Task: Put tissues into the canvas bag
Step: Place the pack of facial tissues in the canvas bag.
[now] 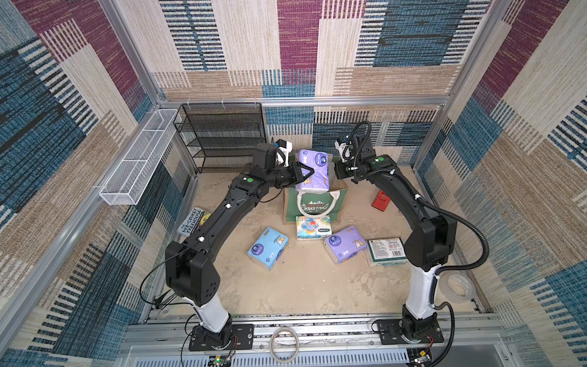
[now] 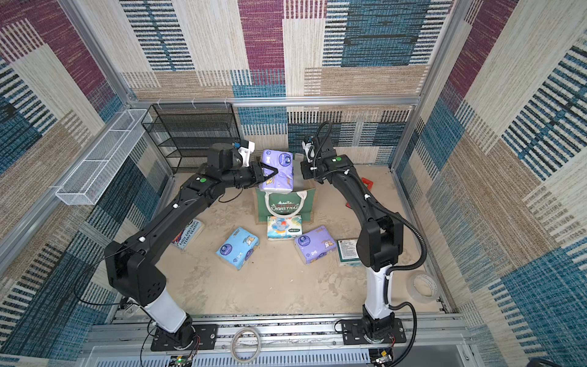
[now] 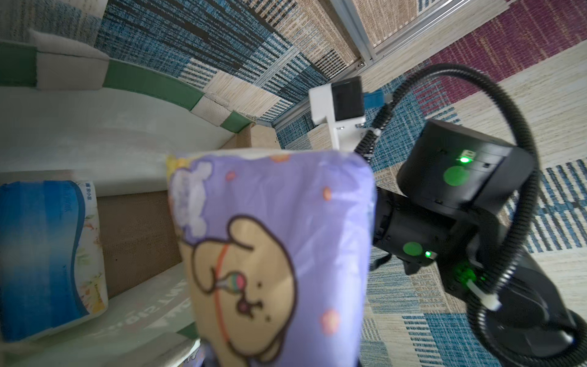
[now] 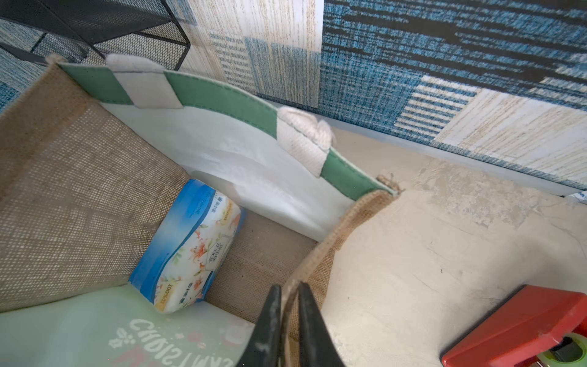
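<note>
My left gripper [image 1: 301, 174] is shut on a lilac tissue pack [image 1: 313, 168] and holds it over the open mouth of the canvas bag [image 1: 313, 211]. This pack fills the lower middle of the left wrist view [image 3: 270, 248]. My right gripper [image 4: 289, 287] is shut on the bag's tan jute side rim [image 4: 330, 235]. A deeper blue pack [image 4: 187, 244] lies inside the bag on its floor. In front of the bag, on the table, lie an elephant pack [image 1: 313, 227], a light blue pack [image 1: 267, 248], a second lilac pack [image 1: 345, 244] and a green-and-white pack [image 1: 387, 251].
A pale-covered book [image 1: 193, 220] lies partly under the left arm. A red flat object [image 1: 381, 200] sits right of the bag. A black mesh shelf [image 1: 222, 136] stands at the back left beside a white wire basket [image 1: 139, 159]. A tape roll [image 1: 460, 287] lies front right.
</note>
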`<action>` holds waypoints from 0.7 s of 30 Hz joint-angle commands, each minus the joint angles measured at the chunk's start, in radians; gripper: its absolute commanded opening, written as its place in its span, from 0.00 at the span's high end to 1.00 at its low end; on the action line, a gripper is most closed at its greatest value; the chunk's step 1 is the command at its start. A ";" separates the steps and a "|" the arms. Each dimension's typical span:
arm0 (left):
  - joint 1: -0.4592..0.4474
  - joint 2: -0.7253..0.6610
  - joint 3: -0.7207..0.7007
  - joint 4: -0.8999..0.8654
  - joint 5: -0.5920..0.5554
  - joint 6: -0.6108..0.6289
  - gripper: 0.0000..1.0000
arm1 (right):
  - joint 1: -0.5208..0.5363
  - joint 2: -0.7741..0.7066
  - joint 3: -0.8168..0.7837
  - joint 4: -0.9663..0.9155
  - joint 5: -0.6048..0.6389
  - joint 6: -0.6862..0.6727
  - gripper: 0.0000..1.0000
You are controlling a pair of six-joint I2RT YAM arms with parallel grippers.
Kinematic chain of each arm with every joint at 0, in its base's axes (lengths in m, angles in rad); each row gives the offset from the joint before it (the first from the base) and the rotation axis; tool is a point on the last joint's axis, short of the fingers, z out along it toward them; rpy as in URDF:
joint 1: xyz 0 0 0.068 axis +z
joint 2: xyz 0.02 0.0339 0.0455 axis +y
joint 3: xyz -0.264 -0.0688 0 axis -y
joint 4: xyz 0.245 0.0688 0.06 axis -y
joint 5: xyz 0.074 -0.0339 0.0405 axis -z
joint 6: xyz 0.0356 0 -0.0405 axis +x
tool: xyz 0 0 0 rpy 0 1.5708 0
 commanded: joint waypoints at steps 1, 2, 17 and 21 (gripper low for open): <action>-0.011 0.051 0.049 -0.013 -0.015 0.028 0.80 | -0.001 -0.014 0.001 0.000 -0.022 -0.001 0.88; -0.014 0.068 0.060 -0.016 -0.020 0.028 0.80 | -0.001 -0.014 0.000 -0.001 -0.024 -0.002 0.89; -0.015 0.136 0.201 -0.046 -0.057 0.041 0.80 | -0.012 -0.059 -0.068 0.026 -0.029 0.001 1.00; -0.015 0.154 0.234 -0.075 -0.062 0.049 0.80 | -0.016 -0.065 -0.074 0.030 -0.034 0.006 1.00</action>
